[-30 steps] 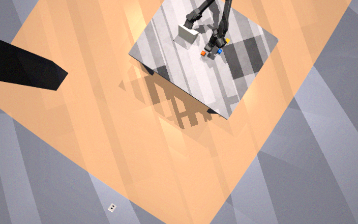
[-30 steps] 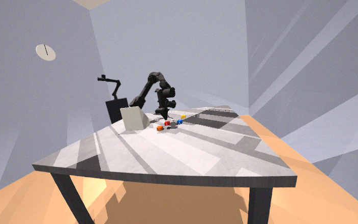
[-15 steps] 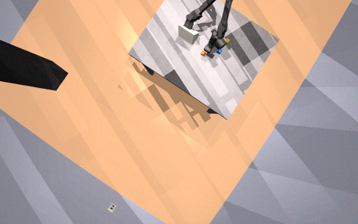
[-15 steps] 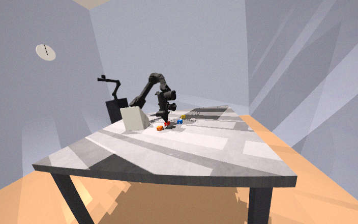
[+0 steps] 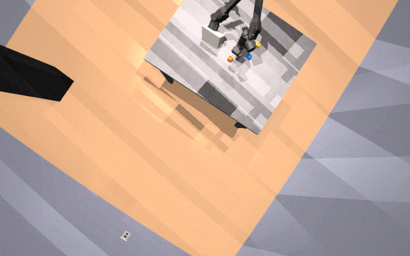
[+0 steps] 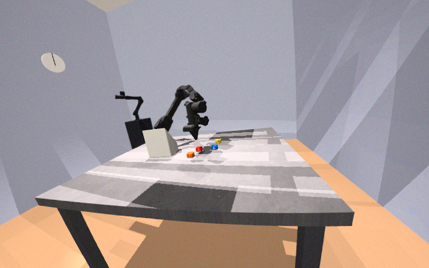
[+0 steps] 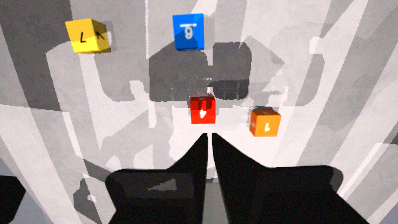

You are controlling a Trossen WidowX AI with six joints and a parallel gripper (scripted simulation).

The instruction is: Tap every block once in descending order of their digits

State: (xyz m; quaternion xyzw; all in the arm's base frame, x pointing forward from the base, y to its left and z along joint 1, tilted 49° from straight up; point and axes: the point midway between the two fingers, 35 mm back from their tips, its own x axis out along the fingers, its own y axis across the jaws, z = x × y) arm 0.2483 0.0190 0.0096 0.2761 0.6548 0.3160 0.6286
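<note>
Yellow block point(image 5: 258, 44) point(image 6: 218, 141) point(image 7: 86, 36), farthest left in the wrist view, rests on the table point(image 5: 257, 85) point(image 6: 202, 173); we read its rotated digit as probably 7. Next to the right, the blue block point(image 5: 249, 56) point(image 6: 214, 147) point(image 7: 188, 35) carries an underlined mark, which we take for a 6 seen upside down.

Near the middle lies the red block point(image 6: 198, 148) point(image 7: 203, 112), its digit too blurred for us to settle. Just short of it in the wrist view, the gripper point(image 5: 236, 51) point(image 6: 195, 139) point(image 7: 209, 137) points downward, clenched with nothing grasped; the exterior view shows its tips raised clear of the table. At right, the orange block point(image 5: 230, 59) point(image 6: 190, 155) point(image 7: 265, 124) stands apart from the red, its digit perhaps 1.

We judge the step in hand to be the red tap or the lift from it; the pose alone does not tell us which. If the touch is still owed, we should centre the tips over the red top, descend vertically, make light contact and rise at once. If it is done, we should gain height before travelling right to the orange block, since a second or sideways contact would spoil the tap. Keeping the fingers together gives us one narrow contact point.
</note>
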